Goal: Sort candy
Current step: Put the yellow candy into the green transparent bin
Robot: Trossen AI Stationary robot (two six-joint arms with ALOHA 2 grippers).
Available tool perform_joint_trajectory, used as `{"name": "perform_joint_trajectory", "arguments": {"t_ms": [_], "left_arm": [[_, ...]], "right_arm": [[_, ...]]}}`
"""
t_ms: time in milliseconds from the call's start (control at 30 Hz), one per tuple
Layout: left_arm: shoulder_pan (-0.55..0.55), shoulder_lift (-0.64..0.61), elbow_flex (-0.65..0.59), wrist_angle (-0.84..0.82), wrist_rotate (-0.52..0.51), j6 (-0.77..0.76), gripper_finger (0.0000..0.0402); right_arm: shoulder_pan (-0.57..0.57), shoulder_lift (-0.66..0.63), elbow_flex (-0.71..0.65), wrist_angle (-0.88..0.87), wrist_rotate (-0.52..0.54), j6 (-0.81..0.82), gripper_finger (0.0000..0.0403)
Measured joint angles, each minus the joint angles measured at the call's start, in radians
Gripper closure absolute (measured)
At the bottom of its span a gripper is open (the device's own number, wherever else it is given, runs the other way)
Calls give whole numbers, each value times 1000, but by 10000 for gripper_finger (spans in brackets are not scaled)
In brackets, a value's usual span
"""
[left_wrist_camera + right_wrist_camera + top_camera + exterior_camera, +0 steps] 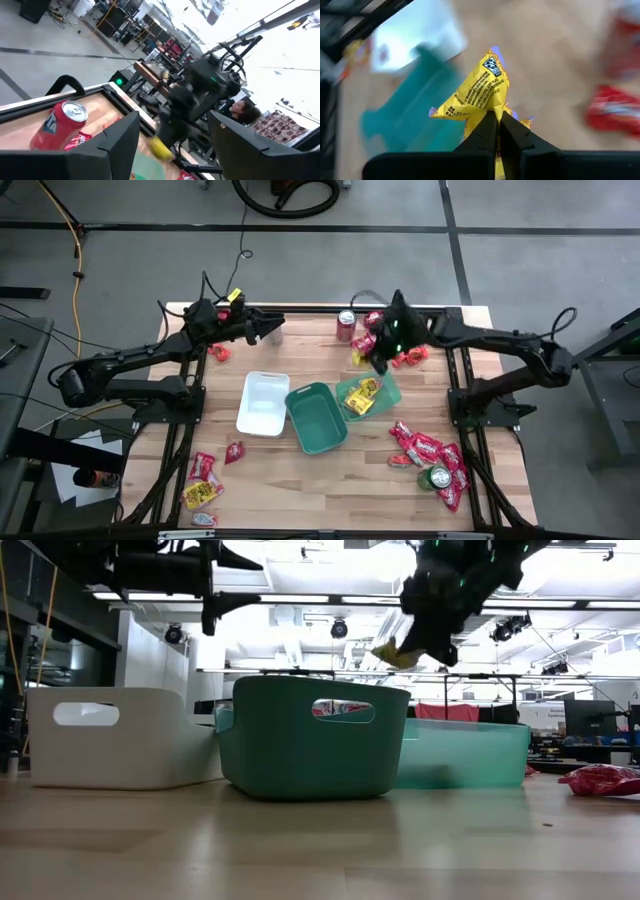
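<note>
My right tool (496, 125) is clenched on a yellow candy packet (476, 95), held in the air just beyond the light green tray (388, 392). That tray already holds yellow packets, so I judge the drop lies a short way back toward it, nearer this arm. My left tool (268, 328) hangs released, well beyond the white tray (262, 402).

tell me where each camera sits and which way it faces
High: overhead, straight down on the table; both arms show.
Low: at tabletop height, level across three trays; arms overhead.
Left wrist: past the open left gripper toward the right arm.
Right wrist: down on the right gripper pinching yellow candy.
Shared: that candy also shows low.
</note>
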Motion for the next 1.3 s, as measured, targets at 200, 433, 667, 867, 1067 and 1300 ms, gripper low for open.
{"name": "perform_joint_trajectory", "arguments": {"t_ms": [200, 433, 667, 867, 1067, 1300], "left_arm": [[0, -2, 0, -1, 58, 6, 179], [-1, -2, 0, -1, 292, 15, 179], [-3, -2, 0, -13, 352, 59, 179], [-54, -2, 0, -27, 352, 45, 179], [-175, -1, -2, 6, 220, -28, 179], [-415, -2, 65, 210, 29, -67, 179]], "right_arm": [[267, 17, 0, -90, 213, 182, 401], [390, 41, 0, -102, 372, 359, 400], [390, 41, 0, -135, 429, 481, 344], [391, 41, 0, -133, 379, 440, 232], [353, 12, 0, -82, 274, 357, 183], [304, -79, 0, -78, 271, 201, 180]]}}
